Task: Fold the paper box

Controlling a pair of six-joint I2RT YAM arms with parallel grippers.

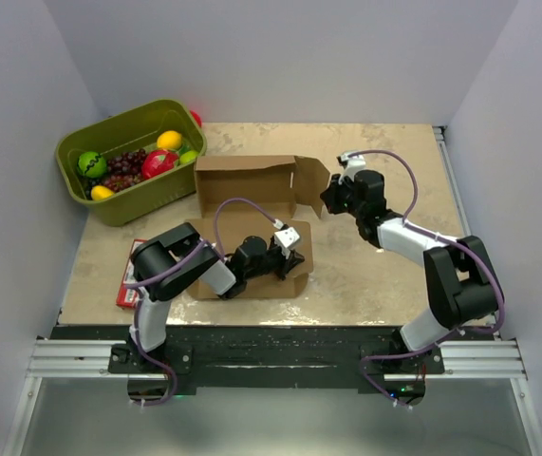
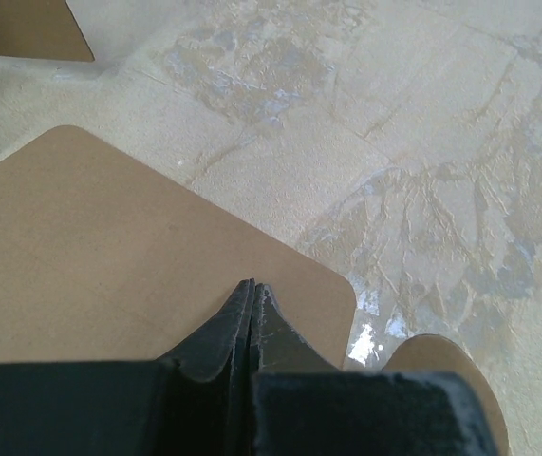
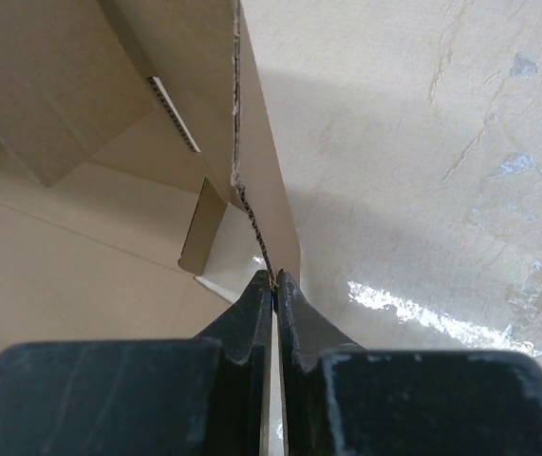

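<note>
The paper box [image 1: 247, 185] lies half-open on the table [image 1: 375, 275], light, stiff card likely to bend only at its creases (so best held by flap edges), the right gripper [image 3: 273, 277] pinched on its upright side flap, the left gripper [image 2: 253, 285] closed over the flat front flap.

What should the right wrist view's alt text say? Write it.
The black jaws pinch the edge of an upright flap of the plain brown corrugated cardboard box. The box's inside lies left; the mottled beige tabletop lies right.
</note>
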